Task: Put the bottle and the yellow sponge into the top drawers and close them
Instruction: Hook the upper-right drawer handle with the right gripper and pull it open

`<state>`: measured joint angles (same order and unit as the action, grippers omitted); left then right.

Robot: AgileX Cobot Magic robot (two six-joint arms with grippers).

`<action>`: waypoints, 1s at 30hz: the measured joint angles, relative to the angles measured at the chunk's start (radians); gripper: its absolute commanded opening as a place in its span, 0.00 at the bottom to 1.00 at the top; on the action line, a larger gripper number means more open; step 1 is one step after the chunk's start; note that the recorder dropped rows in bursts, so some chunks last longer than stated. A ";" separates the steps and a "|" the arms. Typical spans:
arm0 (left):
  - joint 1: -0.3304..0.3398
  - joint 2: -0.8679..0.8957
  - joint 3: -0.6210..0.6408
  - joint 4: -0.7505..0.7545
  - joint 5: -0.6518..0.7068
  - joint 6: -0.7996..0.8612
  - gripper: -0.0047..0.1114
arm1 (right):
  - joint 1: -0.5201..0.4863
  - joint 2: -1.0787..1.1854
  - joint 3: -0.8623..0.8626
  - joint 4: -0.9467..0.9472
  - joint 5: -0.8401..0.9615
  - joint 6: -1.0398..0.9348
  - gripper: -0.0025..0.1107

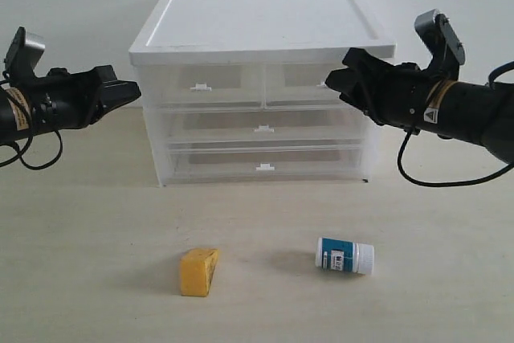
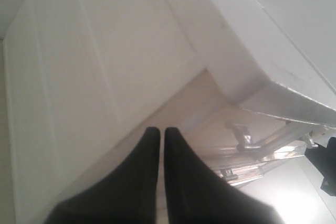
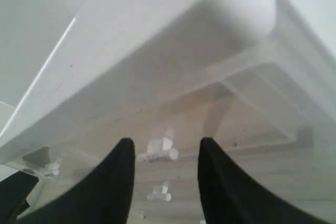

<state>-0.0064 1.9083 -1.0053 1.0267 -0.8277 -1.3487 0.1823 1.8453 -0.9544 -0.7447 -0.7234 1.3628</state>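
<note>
pointing at the cabinet (image 1: 257, 30), the right gripper (image 3: 167, 150) has its two fingers spread apart and holds nothing; the white tab handle (image 3: 157, 145) of the right top drawer (image 1: 293, 90) sits between them, and i cannot tell if they touch it. the left gripper (image 1: 136, 91) hangs near the cabinet's left side, its two fingers pressed together, empty. the cabinet has four drawers, two small top drawers (image 1: 201, 82) and two wide ones below, all shut. on the table (image 1: 80, 279) in front lie one bottle (image 1: 344, 255), on its side, and one yellow sponge (image 1: 198, 271), well apart.
</note>
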 measured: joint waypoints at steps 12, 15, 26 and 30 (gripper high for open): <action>0.000 0.000 0.000 0.000 0.000 0.000 0.07 | 0.001 0.005 -0.012 0.034 0.005 0.048 0.35; 0.000 0.000 0.000 0.000 0.000 0.000 0.07 | 0.004 0.005 -0.014 0.032 0.005 0.058 0.35; 0.000 0.000 0.000 0.000 0.002 0.000 0.07 | 0.044 0.005 -0.042 0.035 0.068 0.054 0.34; 0.000 0.000 0.000 0.000 0.002 0.000 0.07 | 0.046 0.005 -0.044 0.031 0.076 0.054 0.34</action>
<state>-0.0064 1.9083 -1.0053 1.0267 -0.8262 -1.3487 0.2285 1.8501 -0.9988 -0.7141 -0.6477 1.4171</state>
